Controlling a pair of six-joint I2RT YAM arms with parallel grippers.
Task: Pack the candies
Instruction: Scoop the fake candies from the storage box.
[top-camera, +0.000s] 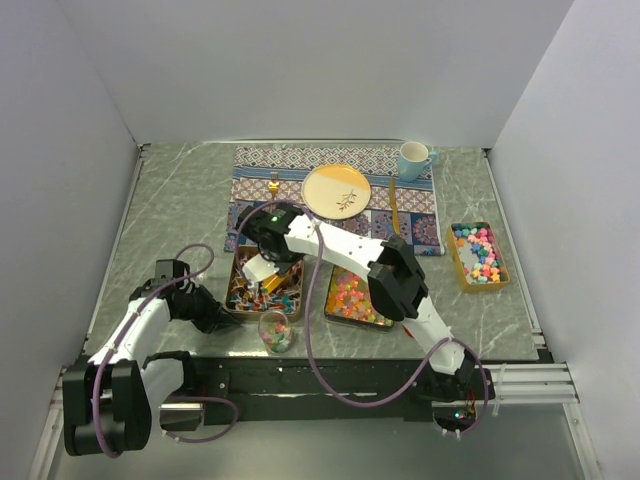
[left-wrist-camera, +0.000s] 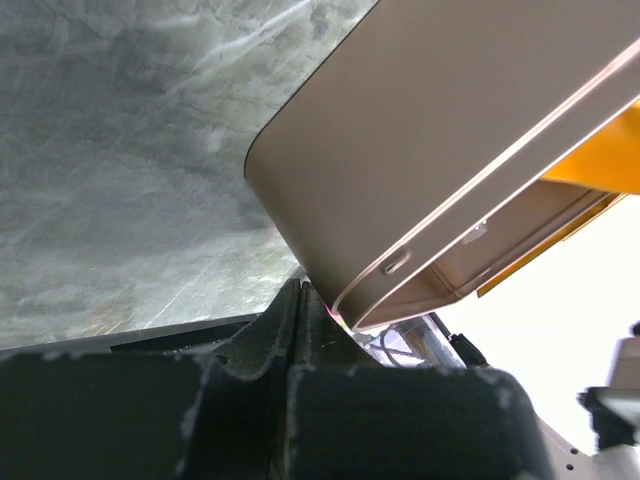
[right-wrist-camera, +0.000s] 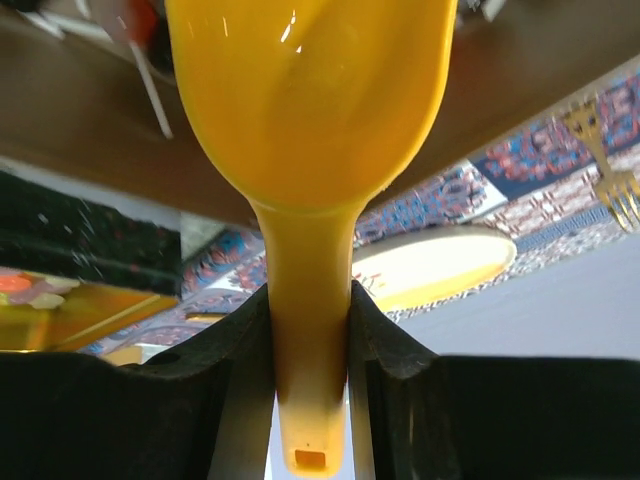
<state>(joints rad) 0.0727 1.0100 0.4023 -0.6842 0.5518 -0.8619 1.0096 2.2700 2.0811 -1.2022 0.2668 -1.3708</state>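
My right gripper (top-camera: 266, 272) (right-wrist-camera: 310, 305) is shut on the handle of a yellow scoop (top-camera: 273, 284) (right-wrist-camera: 310, 110) and holds it over the left tray (top-camera: 238, 262), which is full of mixed colourful sweets. A clear cup (top-camera: 276, 332) in front of that tray holds small pink, yellow and green candies (top-camera: 277, 338). My left gripper (top-camera: 220, 317) (left-wrist-camera: 295, 292) is shut with nothing seen between its fingers, its tips right by the tray's near left corner (left-wrist-camera: 330, 200). The inside of the scoop is hidden.
A middle tray (top-camera: 333, 318) holds pink and orange sweets. A third tray (top-camera: 459, 272) of coloured sweets stands at the right. Behind them lies a patterned placemat (top-camera: 410, 225) with a plate (top-camera: 336, 190), a mug (top-camera: 413, 160), a fork (top-camera: 273, 185) and a gold utensil (top-camera: 395, 208).
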